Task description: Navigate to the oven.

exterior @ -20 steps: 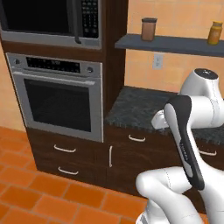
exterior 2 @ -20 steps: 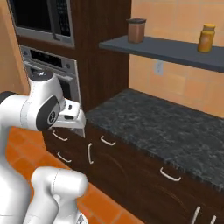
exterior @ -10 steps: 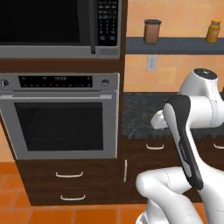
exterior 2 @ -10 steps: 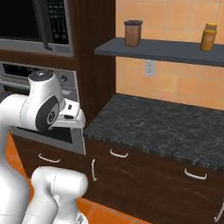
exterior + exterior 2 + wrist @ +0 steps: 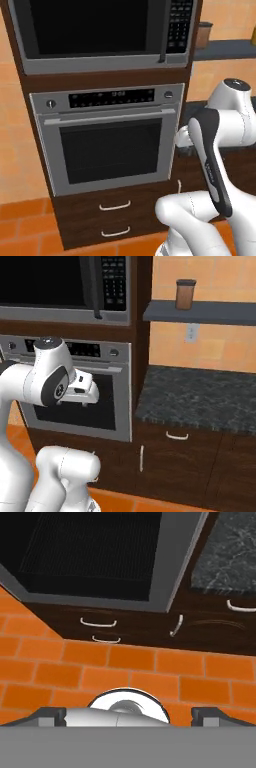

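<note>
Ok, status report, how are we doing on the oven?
Gripper open, holding nothing. Oven dead ahead, door shut. Nothing in the way.

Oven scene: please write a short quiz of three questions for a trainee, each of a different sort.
1. True or false: the oven door is shut.
2. What stands directly above the oven? A) a cooktop B) the microwave C) a sink
3. Fill in: the brown jar stands on the ____ above the counter.

Key: 1 true. 2 B. 3 shelf.
</note>
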